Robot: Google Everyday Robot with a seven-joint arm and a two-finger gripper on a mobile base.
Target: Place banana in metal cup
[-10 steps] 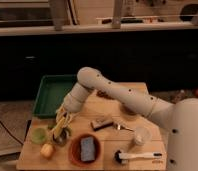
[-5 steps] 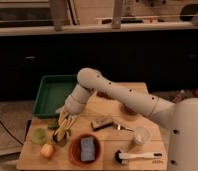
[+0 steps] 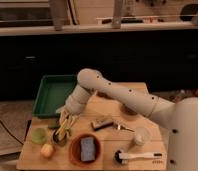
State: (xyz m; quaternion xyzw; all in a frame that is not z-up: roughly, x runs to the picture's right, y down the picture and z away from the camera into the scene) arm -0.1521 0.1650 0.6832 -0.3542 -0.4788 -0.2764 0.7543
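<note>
Just above metal cup (image 3: 58,139): gripper (image 3: 67,123), banana (image 3: 64,130)

The wooden table (image 3: 111,144) carries a green tray (image 3: 53,95) at ten o'clock, a light-green cup (image 3: 39,135), yellow fruit (image 3: 47,150) and metal cup (image 3: 58,138) at eight, a red bowl (image 3: 86,150) at six and a white brush (image 3: 138,157) at five. The gripper (image 3: 66,125) hovers at eight.

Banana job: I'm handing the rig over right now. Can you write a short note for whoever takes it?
Pincer: low at the table's front left, directly above the metal cup.
Banana: at the pincer's tip, pointing down into the cup's mouth. I cannot tell whether it is gripped or already resting inside.
The metal cup stands between the light-green cup and the red bowl.
Done: banana is at the cup.
Left: confirm it sits inside, lift the arm away.
</note>
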